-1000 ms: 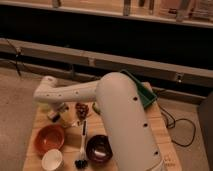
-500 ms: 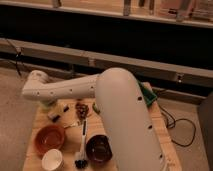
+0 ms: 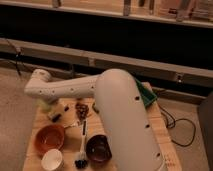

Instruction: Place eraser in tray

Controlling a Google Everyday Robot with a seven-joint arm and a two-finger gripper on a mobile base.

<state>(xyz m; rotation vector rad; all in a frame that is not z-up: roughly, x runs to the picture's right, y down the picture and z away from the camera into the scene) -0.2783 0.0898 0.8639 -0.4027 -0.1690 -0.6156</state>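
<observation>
My white arm point(image 3: 117, 117) fills the middle of the camera view and reaches left across the wooden table point(image 3: 162, 132). My gripper point(image 3: 47, 106) hangs below the wrist at the table's far left corner. The eraser point(image 3: 55, 118), a small pale block on a dark base, lies on the table just below and right of the gripper; I cannot tell whether they touch. The dark-green tray point(image 3: 146, 95) sits at the table's far right, mostly hidden behind my arm.
An orange bowl point(image 3: 50, 137), a white cup point(image 3: 52, 159), a dark bowl point(image 3: 98, 148) and a black-headed brush point(image 3: 82, 146) sit at the table's front. A brown lumpy object point(image 3: 81, 110) lies mid-table. A cable point(image 3: 175, 125) runs on the floor to the right.
The end of my arm has swung left and slightly up from a second ago, carrying the gripper toward the table's far left corner. The objects on the table have not moved.
</observation>
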